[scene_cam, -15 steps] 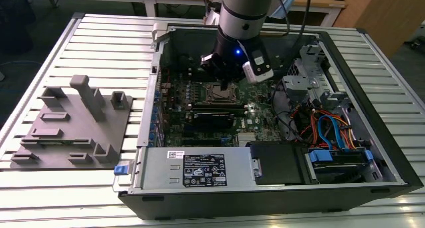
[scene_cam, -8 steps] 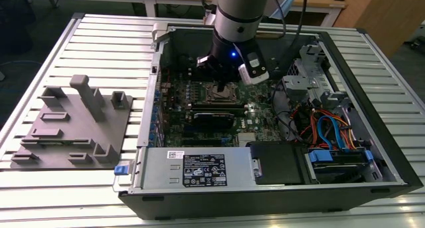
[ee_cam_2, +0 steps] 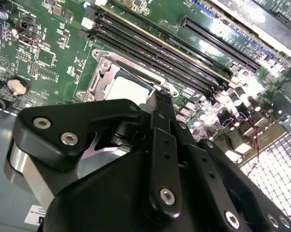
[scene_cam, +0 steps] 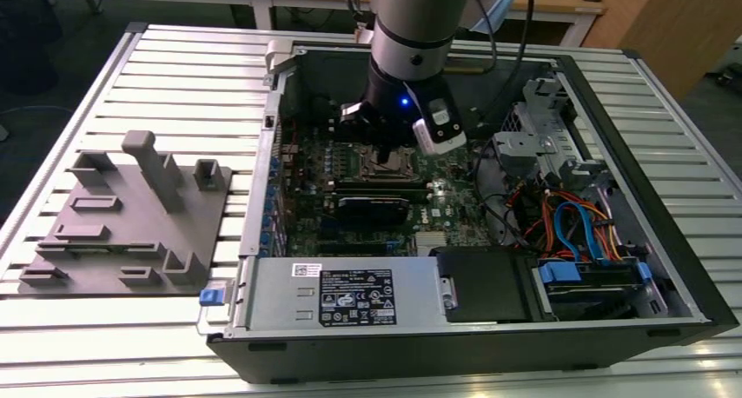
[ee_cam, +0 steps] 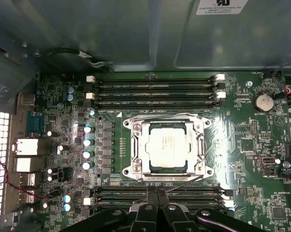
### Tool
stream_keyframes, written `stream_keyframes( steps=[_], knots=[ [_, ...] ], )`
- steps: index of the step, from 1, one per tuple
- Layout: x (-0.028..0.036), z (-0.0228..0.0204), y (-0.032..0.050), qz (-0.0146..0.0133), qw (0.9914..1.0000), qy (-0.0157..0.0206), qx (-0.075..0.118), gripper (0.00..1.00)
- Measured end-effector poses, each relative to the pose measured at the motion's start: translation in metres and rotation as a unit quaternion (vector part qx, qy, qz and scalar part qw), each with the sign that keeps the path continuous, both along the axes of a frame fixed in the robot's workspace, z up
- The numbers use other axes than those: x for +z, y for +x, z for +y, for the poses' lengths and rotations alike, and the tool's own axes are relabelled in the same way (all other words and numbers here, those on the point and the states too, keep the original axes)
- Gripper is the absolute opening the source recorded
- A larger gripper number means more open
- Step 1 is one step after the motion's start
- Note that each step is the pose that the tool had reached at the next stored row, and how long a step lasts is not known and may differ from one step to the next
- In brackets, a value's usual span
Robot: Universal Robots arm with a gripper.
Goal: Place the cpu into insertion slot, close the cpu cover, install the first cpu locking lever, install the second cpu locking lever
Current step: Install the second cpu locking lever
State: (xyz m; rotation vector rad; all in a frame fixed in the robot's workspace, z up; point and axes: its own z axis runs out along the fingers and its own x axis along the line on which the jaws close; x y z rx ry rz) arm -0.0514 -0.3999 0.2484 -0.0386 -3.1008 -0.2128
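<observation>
I've got the claw (ee_cam: 156,193) parked low over the board, tips pinched together, holding nothing. The cpu (ee_cam: 168,145) sits seated in the insertion slot (ee_cam: 135,170) just ahead of the tips, and the cpu cover (ee_cam: 200,148) lies flat around it. Tips sit beside the socket's near edge, probably lined up for lever work.

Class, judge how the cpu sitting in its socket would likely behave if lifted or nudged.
The cpu looks flat and metal-topped, so probably stiff and smooth to grip. Lying low inside the cpu cover, it likely won't slide or tip when nudged.
</observation>
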Motion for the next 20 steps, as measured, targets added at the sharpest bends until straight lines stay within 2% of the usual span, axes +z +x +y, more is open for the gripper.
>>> stream_keyframes(
  steps=[15, 17, 20],
  knots=[
    [-0.0019, 0.0, 0.0, 0.0011, 1.0, 0.0001, 0.0, 0.11],
    [-0.0064, 0.0, 0.0, 0.0011, 1.0, 0.0001, 0.0, 0.11],
    [-0.0065, 0.0, 0.0, 0.0011, 1.0, 0.0001, 0.0, 0.11]
  ],
)
